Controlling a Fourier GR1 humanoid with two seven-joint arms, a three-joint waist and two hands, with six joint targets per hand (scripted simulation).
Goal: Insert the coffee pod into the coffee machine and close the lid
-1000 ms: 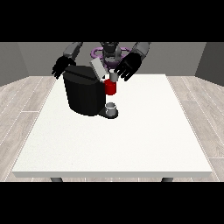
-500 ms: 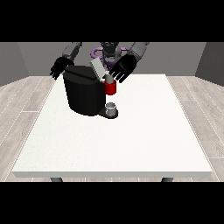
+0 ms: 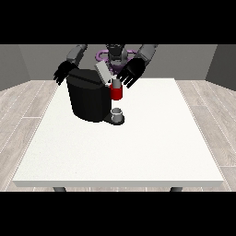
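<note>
Coffee machine (image 3: pixel 90 99): black, squat, standing on the far half of the white surface (image 3: pixel 138 147), left of the middle. Lid (image 3: pixel 103 73) pale grey, raised and tilted, rising from the top of the body towards the robot (image 3: pixel 115 51). Red thing at the machine (image 3: pixel 116 93) fixed at the front right, under the raised lid's lower end. Small grey thing (image 3: pixel 118 113) shaped like a cup, upright on the machine's dark base straight below the red thing, apart from it; cannot tell whether pod or not. Second pale grey bit (image 3: pixel 115 83) sitting just on top of the red thing, too small to tell for the pod.

Hand at the view's right (image 3: pixel 131 73): black, fingers spread wide and fairly straight, pointing down and towards the view's left, tips just beside the lid's lower end and just above the red thing. Nothing plainly gripped; contact with the pale bit not discernible.

Hand at the view's left (image 3: pixel 63 73): black, fingers splayed and relaxed, hanging at the machine's upper left corner, behind it as seen from here, holding nothing. Touching the body or not: cannot tell.
</note>
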